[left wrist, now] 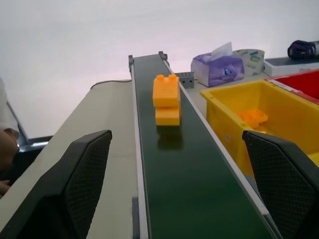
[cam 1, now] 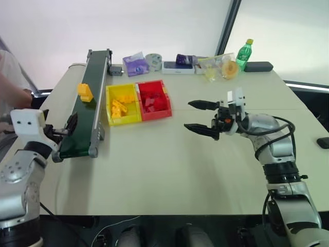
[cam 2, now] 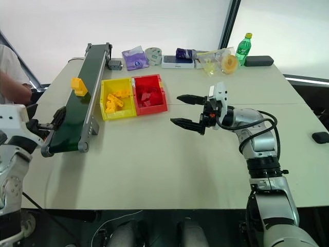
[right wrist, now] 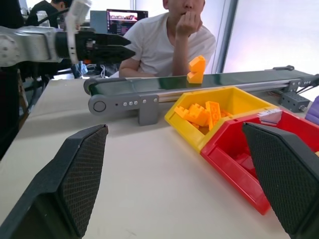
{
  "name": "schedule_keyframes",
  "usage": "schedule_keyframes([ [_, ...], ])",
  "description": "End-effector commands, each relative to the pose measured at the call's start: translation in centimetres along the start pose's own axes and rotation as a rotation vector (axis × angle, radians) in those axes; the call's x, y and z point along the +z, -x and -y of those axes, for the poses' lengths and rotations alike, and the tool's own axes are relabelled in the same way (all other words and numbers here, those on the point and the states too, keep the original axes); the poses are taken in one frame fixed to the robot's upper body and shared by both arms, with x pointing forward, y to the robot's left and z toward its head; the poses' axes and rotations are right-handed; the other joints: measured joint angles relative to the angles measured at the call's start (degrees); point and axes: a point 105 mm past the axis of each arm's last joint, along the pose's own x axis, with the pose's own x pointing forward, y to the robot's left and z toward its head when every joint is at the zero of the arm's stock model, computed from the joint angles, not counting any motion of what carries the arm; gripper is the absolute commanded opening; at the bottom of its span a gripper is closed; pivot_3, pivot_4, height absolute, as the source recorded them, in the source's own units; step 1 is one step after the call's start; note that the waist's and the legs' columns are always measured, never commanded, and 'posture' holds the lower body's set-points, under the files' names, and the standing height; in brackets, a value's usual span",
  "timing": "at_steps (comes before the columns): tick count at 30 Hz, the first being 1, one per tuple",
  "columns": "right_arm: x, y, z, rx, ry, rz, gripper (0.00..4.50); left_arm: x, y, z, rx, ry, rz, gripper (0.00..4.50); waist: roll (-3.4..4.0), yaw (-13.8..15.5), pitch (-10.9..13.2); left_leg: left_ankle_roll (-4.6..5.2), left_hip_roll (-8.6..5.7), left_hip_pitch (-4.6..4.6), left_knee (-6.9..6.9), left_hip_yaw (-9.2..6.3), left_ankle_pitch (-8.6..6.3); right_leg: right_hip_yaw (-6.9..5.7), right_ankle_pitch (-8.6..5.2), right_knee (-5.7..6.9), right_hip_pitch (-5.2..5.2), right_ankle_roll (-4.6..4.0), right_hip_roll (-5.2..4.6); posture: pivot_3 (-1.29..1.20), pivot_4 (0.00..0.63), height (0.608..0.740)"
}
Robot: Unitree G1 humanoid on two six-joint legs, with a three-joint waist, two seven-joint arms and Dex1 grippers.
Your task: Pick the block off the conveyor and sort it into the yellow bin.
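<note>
One block (cam 1: 85,92) is being carried on the conveyor (cam 1: 85,110), about midway along the belt, standing upright and untouched. One conveyor is being supported on the surface (cam 1: 169,164), along its left side. Two bins are being kept side by side just right of the conveyor: the yellow bin (cam 1: 123,104), touching the rail side, and the red bin (cam 1: 153,99) to its right. Several orange bricks are being held in the yellow bin and a few red ones in the red bin; exact counts cannot be told.

The left end effector (cam 1: 68,127) is being held at the near end of the conveyor, its two fingers spread wide and empty, well short of the block. The right end effector (cam 1: 201,118) is being held above the bare surface, right of the bins, pointed left, its two fingers also spread apart and holding nothing.

One green bottle (cam 1: 244,53) is being kept at the far edge. One person (right wrist: 172,37) is being seen seated beyond the conveyor.
</note>
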Motion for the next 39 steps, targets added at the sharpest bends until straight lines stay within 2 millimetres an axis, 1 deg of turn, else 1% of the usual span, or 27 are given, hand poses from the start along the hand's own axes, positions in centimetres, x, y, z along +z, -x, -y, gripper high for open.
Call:
schedule_keyframes([
  [1, 1.3, 0.0, 0.0, -0.008, 0.042, 0.033, 4.5, 0.2, -1.2, -0.1, -0.014, -0.018, -0.005, 4.43, 0.0, -0.01, 0.0, 0.0, 0.0, 0.0, 0.0, 0.0, 0.0, 0.0, 0.0, 0.0, 0.0, 0.0, 0.0, 0.0, 0.15, 0.74],
  [7, 1.4, 0.0, 0.0, -0.018, 0.052, 0.027, 4.5, -0.2, -3.1, 0.1, -0.034, -0.019, 0.0, 4.43, 0.0, -0.02, 0.0, 0.0, 0.0, 0.0, -0.01, 0.01, 0.0, -0.01, 0.0, 0.0, -0.01, 0.0, 0.02, 0.0, 0.15, 0.74],
  [10, 1.4, 0.3, -0.1, -0.033, 0.054, 0.02, 4.5, 0.0, -3.8, 0.3, -0.047, -0.015, 0.004, 4.43, 0.0, -0.04, 0.0, -0.01, 0.0, 0.0, -0.02, 0.02, 0.0, -0.01, 0.0, 0.0, -0.02, 0.0, 0.02, 0.0, 0.15, 0.74],
  [17, 1.3, 0.4, -0.1, -0.048, 0.056, 0.01, 4.5, -0.2, -4.8, 0.1, -0.052, -0.009, -0.011, 4.43, 0.0, -0.03, 0.0, -0.01, -0.01, 0.0, -0.01, 0.03, 0.0, -0.01, 0.0, 0.0, -0.02, 0.01, 0.02, 0.0, 0.15, 0.74],
  [21, 1.3, 0.5, 0.1, -0.059, 0.062, 0.01, 4.5, -1.0, -5.1, 0.4, -0.068, -0.002, -0.046, 4.43, 0.0, -0.04, 0.0, -0.01, 0.0, -0.01, -0.01, 0.03, 0.01, -0.01, 0.0, 0.0, -0.03, 0.01, 0.03, 0.0, 0.15, 0.74],
  [22, 1.3, 0.5, 0.2, -0.064, 0.064, 0.009, 4.5, -1.6, -5.1, 0.5, -0.066, 0.003, -0.071, 4.2, 0.0, -0.04, 0.0, -0.01, 0.0, -0.01, -0.01, 0.03, 0.01, -0.01, 0.0, 0.0, -0.03, 0.01, 0.03, 0.0, 0.15, 0.74],
  [24, 1.4, 0.6, 0.3, -0.068, 0.066, 0.01, 4.5, -2.1, -5.2, 1.1, -0.087, 0.063, -0.089, 3.56, 0.0, -0.03, 0.0, -0.01, -0.01, -0.01, -0.01, 0.04, 0.01, -0.01, 0.0, 0.0, -0.03, 0.01, 0.02, 0.0, 0.15, 0.74],
  [25, 1.4, 0.6, 0.3, -0.07, 0.067, 0.01, 4.5, -2.2, -5.3, 1.2, -0.089, 0.05, -0.095, 3.12, 0.0, -0.03, 0.0, -0.01, -0.01, -0.01, -0.01, 0.03, 0.01, -0.01, 0.0, 0.0, -0.03, 0.01, 0.02, 0.0, 0.15, 0.74],
  [27, 1.4, 0.7, 0.4, -0.076, 0.072, 0.009, 4.5, -1.9, -5.1, 1.2, -0.086, 0.038, -0.104, 2.03, 0.0, 0.01, 0.0, -0.01, -0.01, -0.01, 0.0, 0.03, 0.01, -0.01, 0.0, 0.0, -0.03, 0.01, 0.02, 0.0, 0.15, 0.74],
  [28, 1.4, 0.7, 0.5, -0.079, 0.074, 0.008, 4.5, -1.7, -5.1, 1.2, -0.084, 0.022, -0.106, 1.58, 0.0, 0.0, 0.0, -0.01, -0.01, -0.01, 0.0, 0.04, 0.01, -0.01, 0.0, 0.0, -0.03, 0.01, 0.02, 0.0, 0.15, 0.74],
  [29, 1.4, 0.7, 0.5, -0.081, 0.077, 0.007, 4.5, -1.2, -5.1, 1.2, -0.081, 0.02, -0.094, 1.34, 0.0, -0.01, 0.0, -0.01, -0.01, -0.01, 0.0, 0.04, 0.0, -0.01, 0.0, 0.0, -0.03, 0.01, 0.02, 0.0, 0.15, 0.74],
  [32, 1.4, 0.8, 0.6, -0.083, 0.08, 0.006, 4.5, 1.2, -5.7, 1.1, -0.041, 0.038, -0.014, 1.36, 0.0, 0.06, 0.0, -0.01, -0.01, -0.01, 0.0, 0.03, 0.01, -0.01, 0.0, 0.01, -0.03, 0.01, 0.02, 0.0, 0.15, 0.74],
  [34, 1.3, 0.7, 0.7, -0.085, 0.082, 0.006, 4.5, 2.5, -6.2, 1.7, -0.04, 0.041, 0.024, 1.36, 0.0, 0.22, 0.0, -0.01, -0.01, -0.03, 0.02, 0.02, 0.01, -0.01, 0.01, 0.01, -0.03, 0.02, 0.02, 0.0, 0.15, 0.74],
  [37, 1.3, 0.6, 0.8, -0.086, 0.088, 0.007, 4.5, 3.3, -7.0, 3.3, -0.091, 0.036, 0.036, 1.36, 0.0, 0.2, 0.0, 0.0, -0.05, -0.03, 0.03, 0.03, 0.0, -0.01, 0.01, 0.01, -0.02, 0.02, 0.03, 0.0, 0.15, 0.74],
  [39, 1.3, 0.6, 0.9, -0.087, 0.09, 0.008, 4.5, 3.6, -8.0, 4.1, -0.096, 0.067, 0.047, 1.36, 0.0, 0.19, 0.0, -0.01, -0.05, -0.02, 0.02, 0.03, 0.0, -0.01, 0.01, 0.01, -0.02, 0.02, 0.04, 0.0, 0.15, 0.74],
])
